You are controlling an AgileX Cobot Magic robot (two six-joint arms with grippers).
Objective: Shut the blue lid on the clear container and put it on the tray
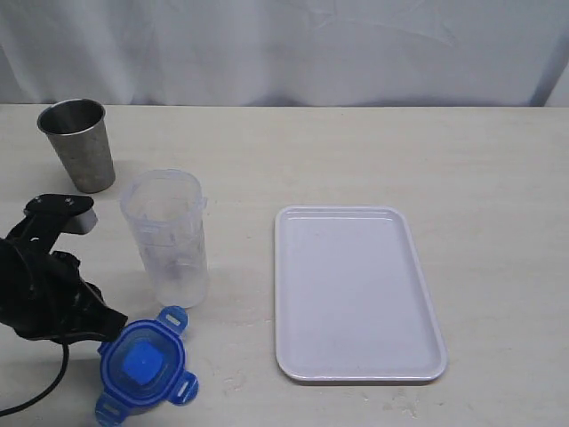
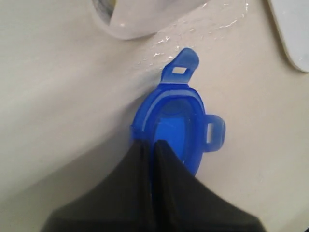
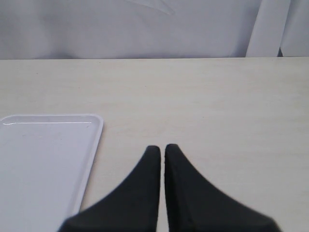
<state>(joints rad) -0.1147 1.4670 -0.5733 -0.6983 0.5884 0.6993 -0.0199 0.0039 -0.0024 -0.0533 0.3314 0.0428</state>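
Observation:
The blue lid (image 1: 142, 363) (image 2: 178, 121) is at the front left of the table, just in front of the clear container (image 1: 169, 236). My left gripper (image 1: 111, 327) (image 2: 152, 142) is shut on the lid's rim, on the side away from the tray. The container stands upright and uncovered; its base (image 2: 135, 19) shows beyond the lid in the left wrist view. The white tray (image 1: 356, 294) (image 3: 43, 159) lies flat to the container's right with nothing on it. My right gripper (image 3: 161, 147) is shut on nothing, above bare table to the right of the tray, and does not appear in the exterior view.
A shiny steel cup (image 1: 78, 142) stands upright behind and to the left of the container. A white curtain hangs along the table's far edge. A corner of the tray (image 2: 292, 34) shows in the left wrist view.

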